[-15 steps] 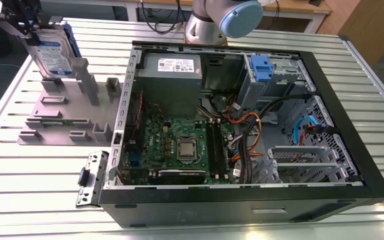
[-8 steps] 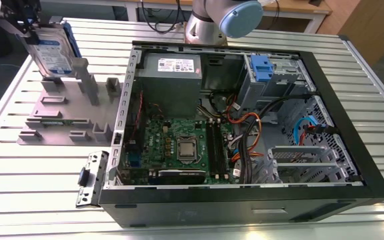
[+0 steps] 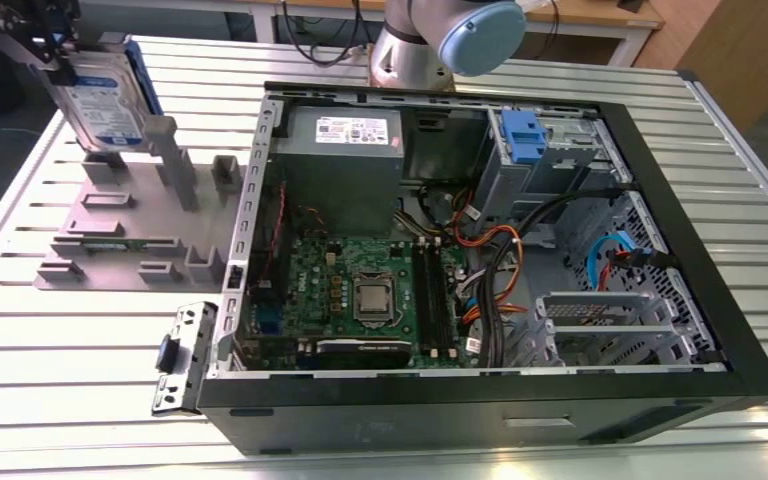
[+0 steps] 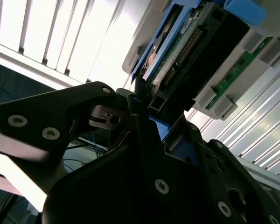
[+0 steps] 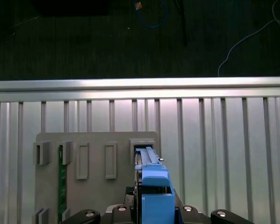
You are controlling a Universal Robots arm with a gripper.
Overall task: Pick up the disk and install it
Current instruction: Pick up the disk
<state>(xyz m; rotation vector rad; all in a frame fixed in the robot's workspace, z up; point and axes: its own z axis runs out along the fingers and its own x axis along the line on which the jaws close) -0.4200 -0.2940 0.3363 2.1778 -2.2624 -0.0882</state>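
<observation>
**Now: disk held upright, well clear of the open case**

Up in the upper left of the exterior view, we see the gripper (image 3: pixel 57 52) pinching the disk (image 3: pixel 101 100) by its upper end. The drive stands upright with its white-and-blue label toward the camera, and its blue frame shows along one edge. Just below it a grey holder (image 3: pixel 117 225) with posts and slots sits on the slatted metal table (image 3: pixel 64 390). We cannot tell whether the disk's lower end touches the holder.

In the second wrist view we find the black fingers (image 4: pixel 140 107) pressed onto the disk's edge, its connector side toward the lens.

At the centre and right of the exterior view lies the open computer case (image 3: pixel 491 410), well apart from the disk. Inside it we make out a grey power supply (image 3: pixel 344 130) at upper centre and a second blue caddy (image 3: pixel 523 135) in its bay at upper right.
</observation>
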